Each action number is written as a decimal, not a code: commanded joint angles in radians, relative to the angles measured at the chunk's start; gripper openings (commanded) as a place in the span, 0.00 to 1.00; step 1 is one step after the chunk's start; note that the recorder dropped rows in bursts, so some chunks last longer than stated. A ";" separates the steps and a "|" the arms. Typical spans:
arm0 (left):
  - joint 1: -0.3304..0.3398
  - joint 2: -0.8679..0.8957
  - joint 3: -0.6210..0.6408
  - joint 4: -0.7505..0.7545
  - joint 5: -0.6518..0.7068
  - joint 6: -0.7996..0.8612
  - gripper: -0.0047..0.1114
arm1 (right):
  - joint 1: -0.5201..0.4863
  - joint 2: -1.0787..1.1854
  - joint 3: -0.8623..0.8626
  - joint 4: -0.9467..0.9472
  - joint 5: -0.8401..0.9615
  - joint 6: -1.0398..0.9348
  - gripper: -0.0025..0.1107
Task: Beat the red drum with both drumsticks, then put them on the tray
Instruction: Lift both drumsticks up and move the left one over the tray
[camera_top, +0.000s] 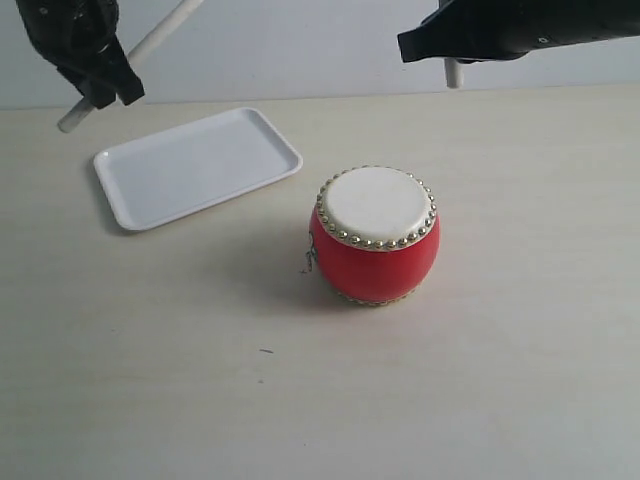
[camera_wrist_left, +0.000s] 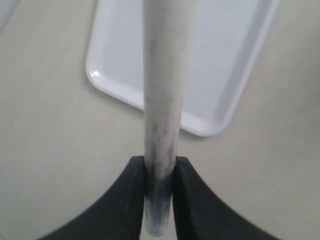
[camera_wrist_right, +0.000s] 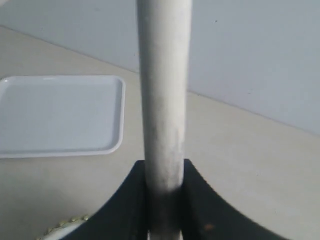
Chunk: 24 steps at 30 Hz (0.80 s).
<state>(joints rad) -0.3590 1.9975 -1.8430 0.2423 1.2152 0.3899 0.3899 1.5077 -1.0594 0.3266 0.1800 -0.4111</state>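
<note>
The left gripper (camera_wrist_left: 160, 167) is closed on one drumstick (camera_wrist_left: 161, 90) near the tray (camera_top: 195, 165); the right gripper (camera_wrist_right: 165, 172) is closed on the other drumstick (camera_wrist_right: 162, 90). The red drum (camera_top: 376, 235) is placed beside the tray.

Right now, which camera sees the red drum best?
The exterior view: the whole red drum is visible, white skin and gold studs included. The right wrist view catches only a few studs at its edge, and the left wrist view shows none of it.

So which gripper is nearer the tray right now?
Left. The left gripper hangs by a corner of the tray; the right gripper is up beyond the drum, farther off.
</note>
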 joint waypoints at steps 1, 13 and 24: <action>0.002 0.121 -0.128 0.042 0.006 0.067 0.04 | -0.037 0.032 -0.010 -0.018 -0.058 -0.038 0.02; 0.048 0.372 -0.224 0.179 -0.086 0.185 0.04 | -0.056 0.042 -0.010 -0.012 -0.056 -0.055 0.02; 0.034 0.464 -0.241 0.197 -0.227 0.168 0.04 | -0.056 0.044 -0.010 -0.012 -0.054 -0.055 0.02</action>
<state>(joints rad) -0.3123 2.4577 -2.0744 0.4343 1.0333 0.5688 0.3400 1.5512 -1.0616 0.3183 0.1353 -0.4602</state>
